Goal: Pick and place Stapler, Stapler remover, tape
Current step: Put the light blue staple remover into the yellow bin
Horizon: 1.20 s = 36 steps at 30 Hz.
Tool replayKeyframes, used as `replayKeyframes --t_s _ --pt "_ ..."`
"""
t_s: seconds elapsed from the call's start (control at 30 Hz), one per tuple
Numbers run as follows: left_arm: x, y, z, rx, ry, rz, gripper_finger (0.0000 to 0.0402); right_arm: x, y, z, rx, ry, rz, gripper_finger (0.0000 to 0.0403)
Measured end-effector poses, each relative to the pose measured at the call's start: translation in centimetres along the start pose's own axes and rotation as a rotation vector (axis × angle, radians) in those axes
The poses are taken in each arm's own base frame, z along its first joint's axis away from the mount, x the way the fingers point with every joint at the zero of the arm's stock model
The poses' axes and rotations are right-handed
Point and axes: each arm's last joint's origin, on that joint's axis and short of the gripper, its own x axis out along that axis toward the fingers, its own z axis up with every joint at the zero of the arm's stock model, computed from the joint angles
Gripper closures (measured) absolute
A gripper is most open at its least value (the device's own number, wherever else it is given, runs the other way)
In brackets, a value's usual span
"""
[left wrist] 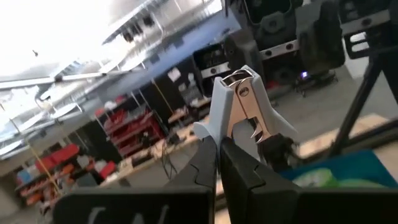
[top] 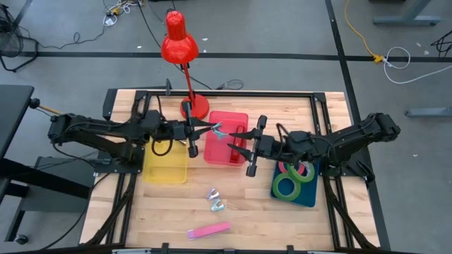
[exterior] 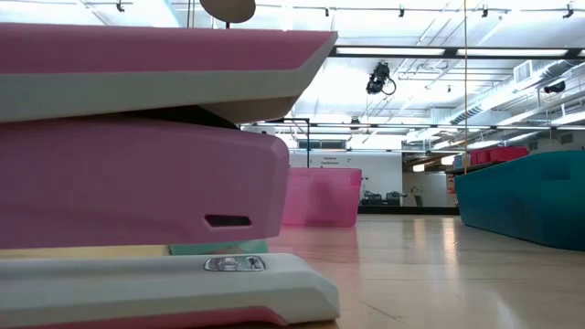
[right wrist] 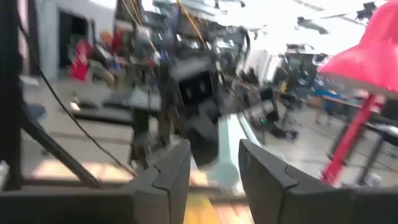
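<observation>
- Here, the left gripper [top: 205,129] hangs over the near edge of the pink bin [top: 227,118], its fingers [left wrist: 242,177] clamped on a pale blue staple remover [left wrist: 244,107] that juts out beyond the fingertips.
- The right gripper [top: 248,143] faces it from the opposite side of that bin, fingers [right wrist: 168,177] spread apart and holding nothing; the staple remover lies just ahead of them, between the two grippers.
- Two more staple removers [top: 215,200] lie on the wooden table [top: 339,113], well apart from both grippers.
- The pink stapler [top: 209,230] lies beyond those, by the table edge.
- The tape rolls [top: 292,178], green and pinkish-red, sit in the blue bin [top: 308,197] under the right arm, behind its gripper.
- A yellow bin [top: 166,169] sits below the left arm.
</observation>
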Motion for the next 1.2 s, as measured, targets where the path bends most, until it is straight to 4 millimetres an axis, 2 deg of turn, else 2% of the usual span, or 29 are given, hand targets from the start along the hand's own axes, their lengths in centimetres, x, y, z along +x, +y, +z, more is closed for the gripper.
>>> replayKeyframes --t_s 0.37,0.5,0.67,1.2 --pt "-3.2 0.1 -0.5 -0.063 0.268 -0.139 0.0388 -0.4 0.5 -3.0 -0.087 0.284 0.042 0.0287" --pt "-4.4 -0.2 -1.2 -0.100 0.387 -0.191 0.0388 -0.7 0.7 -3.7 -0.077 0.351 0.119 0.0294" --pt "-5.5 -0.7 -2.4 -0.154 0.559 -0.242 0.0388 -0.8 0.9 -4.1 -0.078 0.382 0.183 0.0300" --pt "-8.9 -2.1 -5.3 -0.364 1.067 -0.278 0.0388 -0.9 0.9 -4.3 -0.115 0.404 0.197 0.0303"
